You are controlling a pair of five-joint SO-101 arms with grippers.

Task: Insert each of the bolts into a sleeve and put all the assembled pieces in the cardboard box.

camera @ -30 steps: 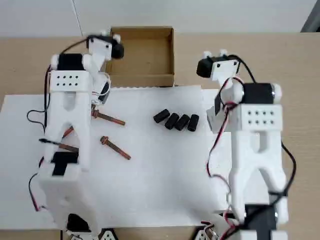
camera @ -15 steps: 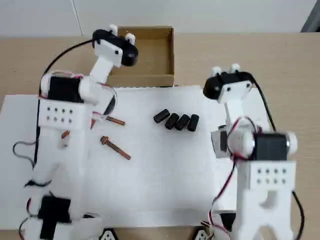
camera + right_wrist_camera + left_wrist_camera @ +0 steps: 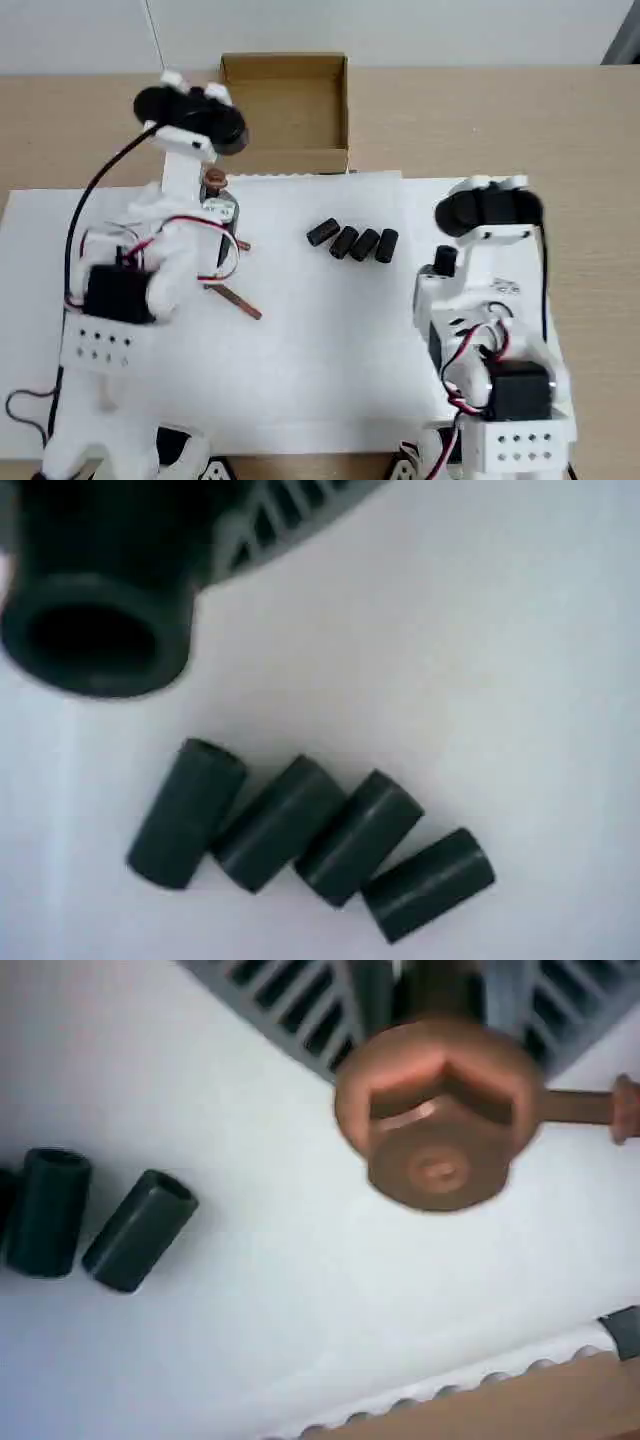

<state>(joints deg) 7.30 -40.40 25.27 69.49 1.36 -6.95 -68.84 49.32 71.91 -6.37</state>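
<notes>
Left claw: your left claw (image 3: 214,198) is closed around the held bolt (image 3: 437,1125), near the sheet's far edge and just in front of the cardboard box (image 3: 285,100).
Held bolt: the left wrist view gives you its coppery, flanged hex head end-on between ribbed grey jaws. The high view shows it as a small brown disc.
Loose bolts: one loose bolt (image 3: 232,300) lies slanted on the white sheet (image 3: 330,340). A second bolt (image 3: 241,245) is mostly under the arm.
Sheet: matte, with a scalloped far edge against the tan wooden surface (image 3: 560,120).
Sleeves: four black sleeves (image 3: 353,241), smooth short tubes, lie close together in a row mid-sheet.
Right claw: your right claw (image 3: 438,265) is clamped on the held sleeve (image 3: 95,630). Its open bore faces the right wrist camera. From above it seems to be the dark stub under the wrist.
</notes>
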